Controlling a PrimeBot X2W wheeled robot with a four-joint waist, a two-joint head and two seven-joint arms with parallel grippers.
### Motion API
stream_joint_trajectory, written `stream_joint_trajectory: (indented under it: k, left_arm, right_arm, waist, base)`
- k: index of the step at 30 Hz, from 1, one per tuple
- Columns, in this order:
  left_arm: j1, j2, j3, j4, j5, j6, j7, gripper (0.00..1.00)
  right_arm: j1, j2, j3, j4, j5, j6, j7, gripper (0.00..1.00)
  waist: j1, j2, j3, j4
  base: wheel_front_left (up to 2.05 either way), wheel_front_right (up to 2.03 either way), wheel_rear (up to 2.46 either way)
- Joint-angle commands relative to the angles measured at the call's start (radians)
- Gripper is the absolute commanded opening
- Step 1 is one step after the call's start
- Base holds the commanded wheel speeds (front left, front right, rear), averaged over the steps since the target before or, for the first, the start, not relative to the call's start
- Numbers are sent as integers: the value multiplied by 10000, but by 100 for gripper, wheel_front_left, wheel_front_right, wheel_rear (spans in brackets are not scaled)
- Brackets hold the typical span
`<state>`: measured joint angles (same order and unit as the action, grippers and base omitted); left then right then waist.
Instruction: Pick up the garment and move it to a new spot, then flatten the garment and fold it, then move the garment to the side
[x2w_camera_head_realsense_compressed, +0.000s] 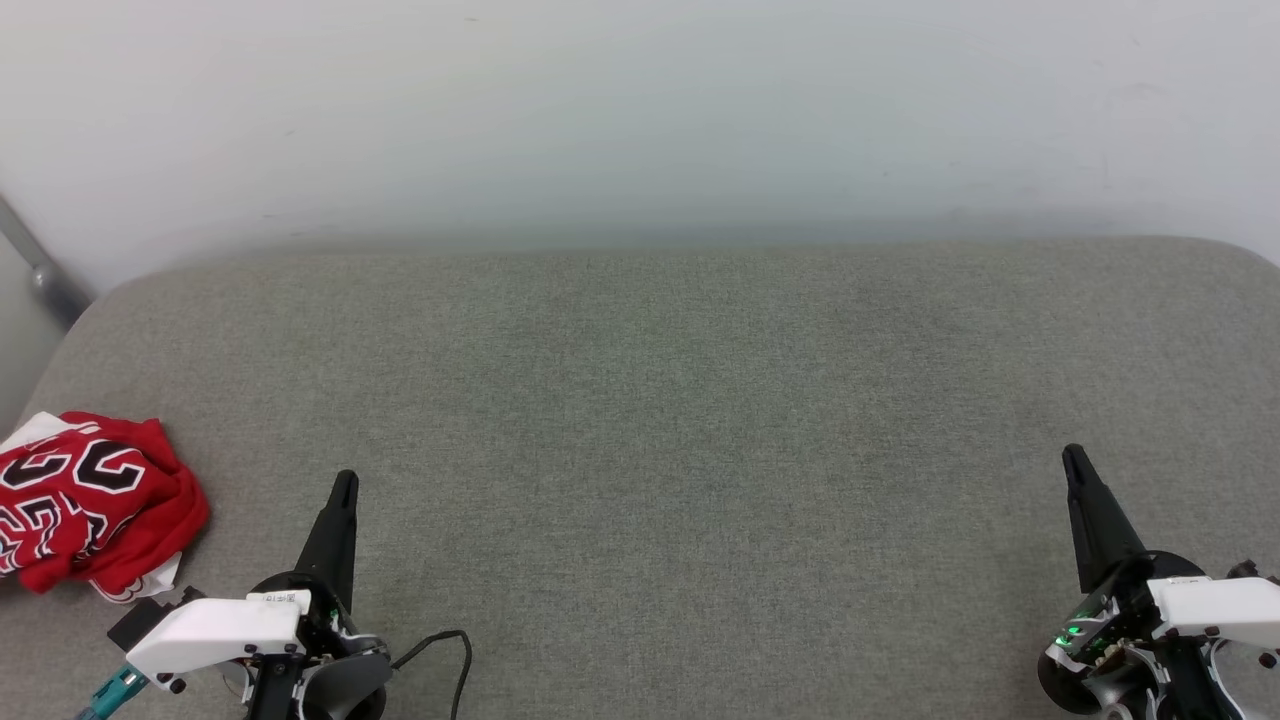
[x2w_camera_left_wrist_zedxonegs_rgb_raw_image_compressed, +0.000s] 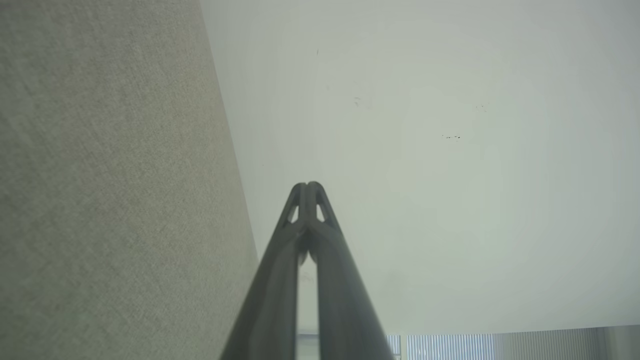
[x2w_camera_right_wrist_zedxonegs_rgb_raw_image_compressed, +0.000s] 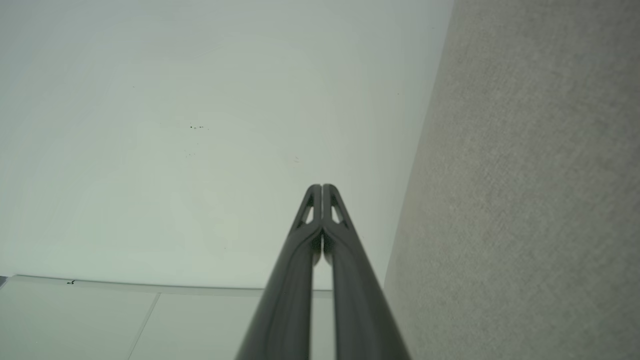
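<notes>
Red jersey lies crumpled near, left of the left gripper, by the grey padded surface's edge. Both jaws clenched, empty; right gripper well apart. Risk: pinching one loose fold, so the heap drags or slips off the edge.

Materials and finishes
Garment, lower left: soft cloth. Work surface: coarse matt grey weave. My left gripper and right gripper: smooth, matt dark plastic.

A grey fabric-covered bench with rounded corners meets a pale wall; a metal bar slants at far left.
</notes>
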<state>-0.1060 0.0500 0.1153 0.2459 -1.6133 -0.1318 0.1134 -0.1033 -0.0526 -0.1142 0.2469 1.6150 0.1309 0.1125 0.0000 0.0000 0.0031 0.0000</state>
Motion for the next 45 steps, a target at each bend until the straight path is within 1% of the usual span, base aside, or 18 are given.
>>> stream_joint_trajectory:
  k: [1, 33, 34, 45]
  left_arm:
    - [-67, -22, 24, 4, 18, -21, 34, 0]
    - [-66, -22, 20, 3, 14, -21, 31, 0]
    - [-66, -22, 20, 3, 15, -21, 31, 100]
    - [-85, -3, -659, -94, 81, 4, -472, 100]
  right_arm:
    - [-128, 36, -8, 15, -59, -3, 26, 0]
    - [-128, 37, -4, 14, -56, -3, 23, 0]
    - [-128, 37, -3, 14, -55, -3, 23, 100]
    - [172, 4, 236, -192, -282, 0, -476, 100]
  waist:
    - [0, 0, 0, 0]
    - [0, 0, 0, 0]
    - [0, 0, 0, 0]
    - [0, 0, 13, -8]
  base:
    - [0, 0, 0]
    - [0, 0, 0]
    - [0, 0, 0]
    - [0, 0, 0]
